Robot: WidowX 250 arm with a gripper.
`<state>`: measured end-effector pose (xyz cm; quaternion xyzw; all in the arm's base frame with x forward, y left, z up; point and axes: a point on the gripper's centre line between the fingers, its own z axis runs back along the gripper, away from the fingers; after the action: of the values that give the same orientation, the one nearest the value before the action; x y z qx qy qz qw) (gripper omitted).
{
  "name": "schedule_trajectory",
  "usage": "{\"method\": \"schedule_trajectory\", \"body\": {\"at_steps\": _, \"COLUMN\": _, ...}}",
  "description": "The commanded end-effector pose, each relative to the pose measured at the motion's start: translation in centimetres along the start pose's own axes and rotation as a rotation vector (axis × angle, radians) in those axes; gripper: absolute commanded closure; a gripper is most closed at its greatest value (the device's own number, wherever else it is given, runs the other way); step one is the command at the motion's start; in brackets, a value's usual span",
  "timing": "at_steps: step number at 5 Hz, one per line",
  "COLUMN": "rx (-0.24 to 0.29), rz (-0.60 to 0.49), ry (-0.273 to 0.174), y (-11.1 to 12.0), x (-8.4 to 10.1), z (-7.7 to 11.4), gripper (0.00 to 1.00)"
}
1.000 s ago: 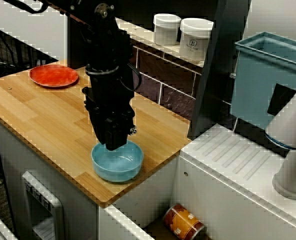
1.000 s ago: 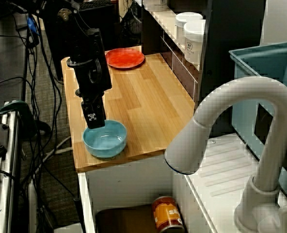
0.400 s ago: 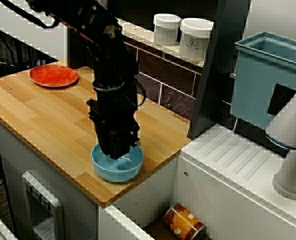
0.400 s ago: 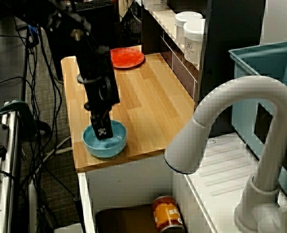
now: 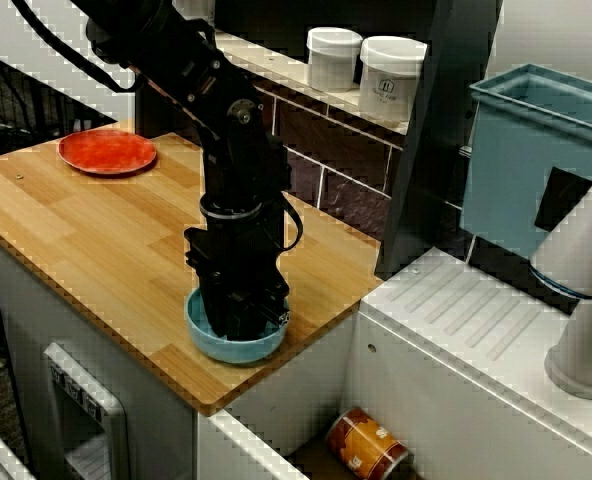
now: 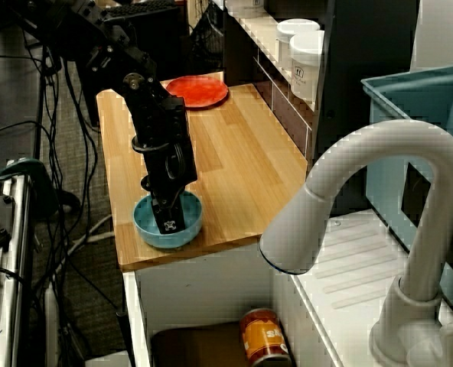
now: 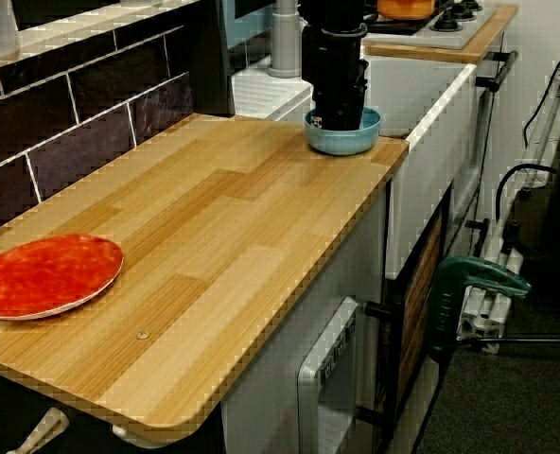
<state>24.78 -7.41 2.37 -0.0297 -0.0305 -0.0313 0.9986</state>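
Note:
A light blue bowl sits near the front corner of the wooden counter, close to its edge. My black gripper points straight down with its fingertips inside the bowl. The view past the faucet shows one finger with a white marker low in the bowl. In the view along the counter, the gripper fills most of the bowl. The fingers' gap is hidden by the arm and the bowl wall, and nothing shows between them.
A red plate lies at the counter's far end. Two white jars stand on the shelf behind. To the right are a ribbed drainboard, a teal bin and a white faucet. A can lies below.
The gripper has come down from just above the bowl's back rim into the bowl, shifting slightly right. The bowl has stayed roughly where it was.

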Motion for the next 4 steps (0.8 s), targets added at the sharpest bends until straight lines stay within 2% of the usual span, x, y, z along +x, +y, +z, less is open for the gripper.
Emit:
{"method": "schedule_trajectory", "body": {"at_steps": 1, "rx": -0.017, "rz": 0.028, "ry": -0.003, "y": 1.0, "x": 2.1, "z": 0.7, "gripper": 0.42}}
{"method": "schedule_trajectory", "body": {"at_steps": 4, "rx": -0.050, "rz": 0.093, "ry": 0.014, "y": 3.4, "x": 7.1, "z": 1.4, "gripper": 0.42}}
